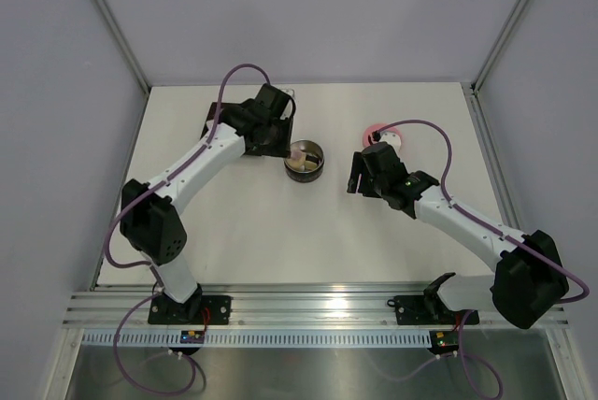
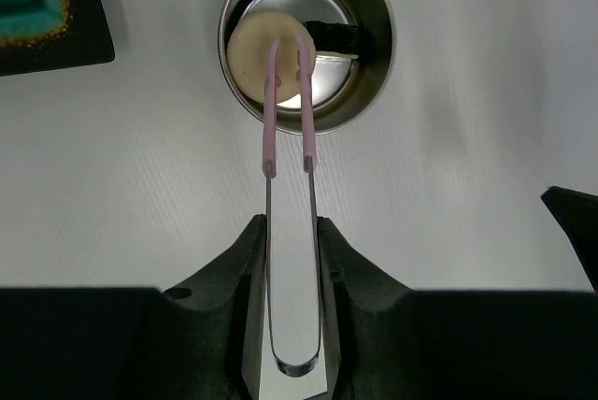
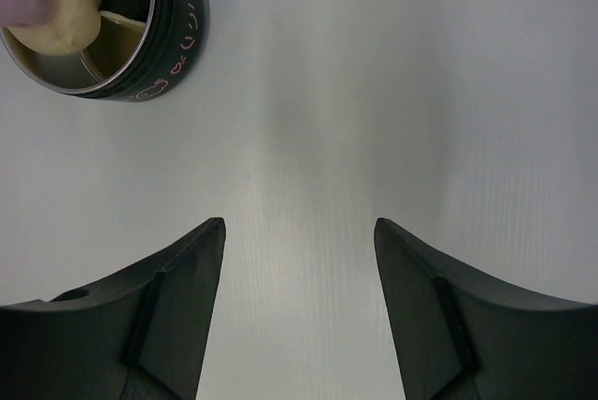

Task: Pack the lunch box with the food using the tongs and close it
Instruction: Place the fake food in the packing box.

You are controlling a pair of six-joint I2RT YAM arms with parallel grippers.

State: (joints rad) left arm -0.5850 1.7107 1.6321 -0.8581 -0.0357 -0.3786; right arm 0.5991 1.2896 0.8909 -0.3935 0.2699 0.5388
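Left gripper (image 2: 290, 232) pinching tongs (image 2: 288, 138) | tips on beige food (image 2: 250, 52) in lunch box (image 2: 378, 35) | right gripper (image 3: 299, 224) spread, empty

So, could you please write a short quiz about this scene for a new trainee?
1. True or false: the right gripper is holding the pink lid.
2. What is at the tips of the tongs? A) a pale round food piece B) a red cube C) a spoon
3. Fill in: the left gripper holds the tongs over the open ____.
Key: 1 false, its jaws are open and empty; 2 A; 3 lunch box.
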